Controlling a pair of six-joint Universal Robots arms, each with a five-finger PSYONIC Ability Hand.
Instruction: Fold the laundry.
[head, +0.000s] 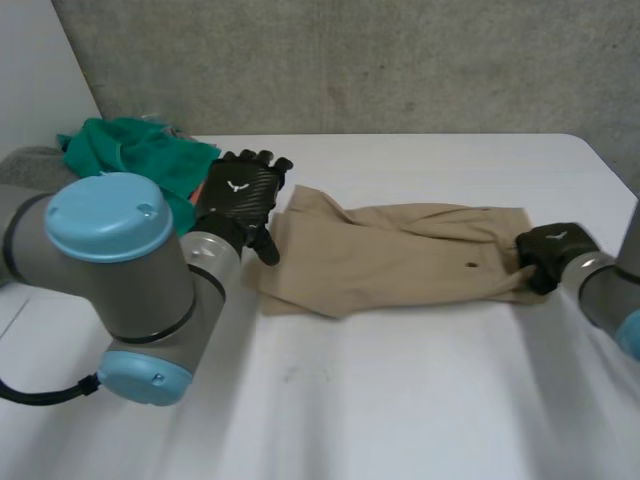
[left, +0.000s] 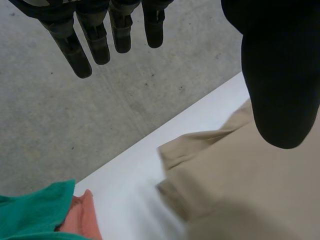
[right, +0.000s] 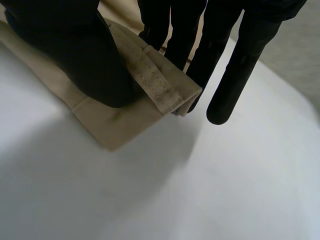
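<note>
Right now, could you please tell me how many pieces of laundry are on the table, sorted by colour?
tan garment: 1
green cloth: 1
salmon-pink cloth: 1
grey cloth: 1
Total: 4

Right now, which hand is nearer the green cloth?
Left. The left hand is open beside the green cloth; the right hand, far off, pinches the other end of the tan garment.
</note>
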